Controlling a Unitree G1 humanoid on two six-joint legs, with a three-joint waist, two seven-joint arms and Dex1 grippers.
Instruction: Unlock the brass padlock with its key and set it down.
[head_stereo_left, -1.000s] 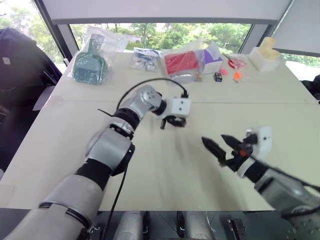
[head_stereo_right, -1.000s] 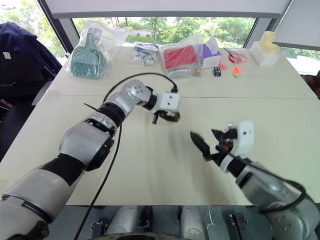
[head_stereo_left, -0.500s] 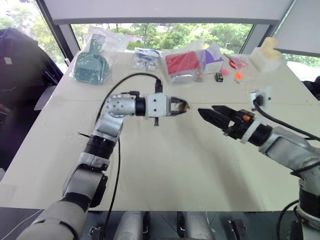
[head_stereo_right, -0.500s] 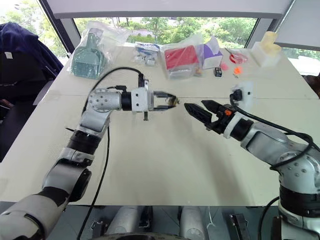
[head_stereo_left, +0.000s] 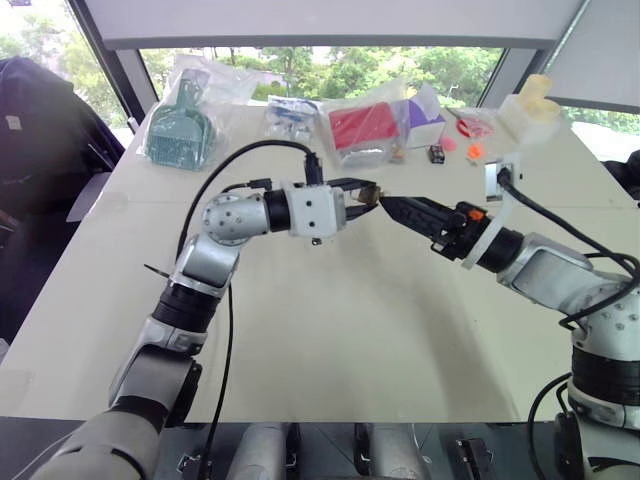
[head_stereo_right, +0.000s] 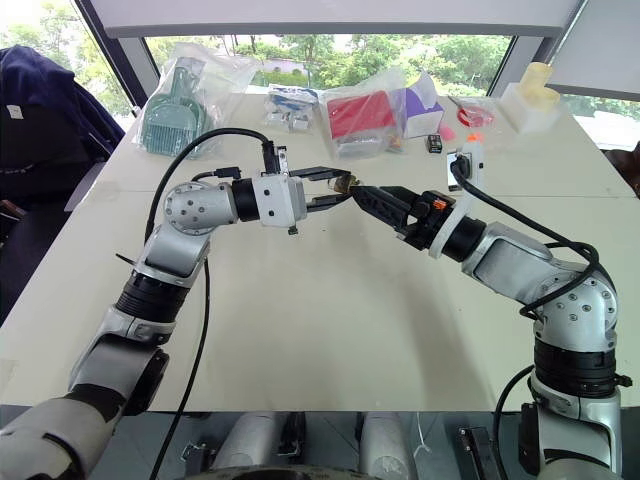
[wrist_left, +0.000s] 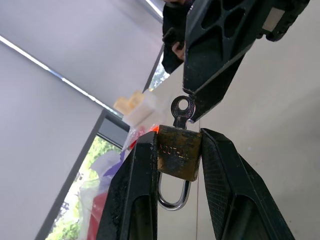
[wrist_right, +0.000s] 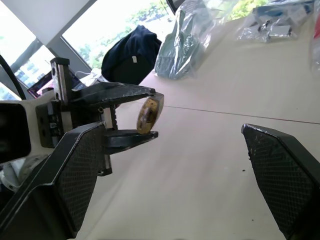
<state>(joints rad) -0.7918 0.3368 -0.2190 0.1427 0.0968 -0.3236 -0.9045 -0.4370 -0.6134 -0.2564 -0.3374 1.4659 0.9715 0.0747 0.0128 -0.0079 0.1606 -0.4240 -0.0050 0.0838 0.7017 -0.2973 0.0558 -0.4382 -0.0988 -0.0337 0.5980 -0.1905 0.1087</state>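
Note:
My left gripper (head_stereo_left: 365, 193) is shut on the brass padlock (wrist_left: 179, 160) and holds it level above the middle of the table, pointing to the right. The silvery shackle (wrist_left: 173, 200) hangs between the fingers. A small key (wrist_left: 182, 109) sticks out of the padlock's other end. My right gripper (head_stereo_left: 392, 207) is open and faces the padlock from the right, with one black finger (wrist_left: 220, 45) right beside the key's head. In the right wrist view the padlock (wrist_right: 149, 114) sits ahead, between that gripper's spread fingers (wrist_right: 75, 170).
Along the table's far edge lie a green brush in a plastic bag (head_stereo_left: 180, 130), a red item in a bag (head_stereo_left: 362, 125), a purple box (head_stereo_left: 425, 115), a small black block (head_stereo_left: 436, 153) and a white foam block (head_stereo_left: 530, 110). A dark jacket (head_stereo_left: 40, 130) hangs at left.
My left gripper has risen from the table with the padlock and turned to point right. My right gripper has risen and moved left until its tips are beside the key.

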